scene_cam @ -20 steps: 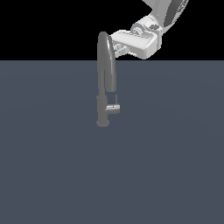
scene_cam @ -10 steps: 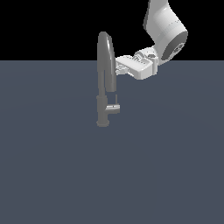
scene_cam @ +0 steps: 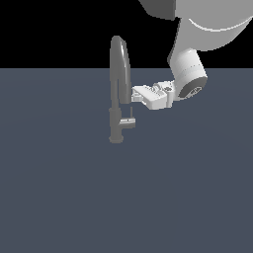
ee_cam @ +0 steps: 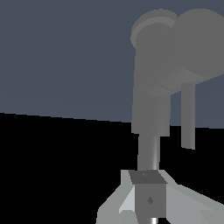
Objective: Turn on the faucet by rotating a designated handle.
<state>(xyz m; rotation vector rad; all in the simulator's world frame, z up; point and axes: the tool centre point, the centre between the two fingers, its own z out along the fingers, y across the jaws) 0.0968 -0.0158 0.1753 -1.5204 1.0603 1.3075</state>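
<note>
The faucet [scene_cam: 118, 89] stands upright on the counter [scene_cam: 123, 197], its handle [scene_cam: 128, 123] jutting from the lower body toward the exterior view's right. The claw [scene_cam: 136, 94] sits beside the spout, above the handle, not touching it; whether its fingers are apart, I cannot tell. By my read, turning hasn't begun: reach, contact and rotation remain.

The white robot arm is swinging down from the top of the exterior view, carrying its pale two-fingered gripper [scene_cam: 136, 94] lower and toward that view's left. The gripper is closing in on the tall dark grey gooseneck faucet [scene_cam: 119, 89], its tip now reaching the spout's side.
</note>
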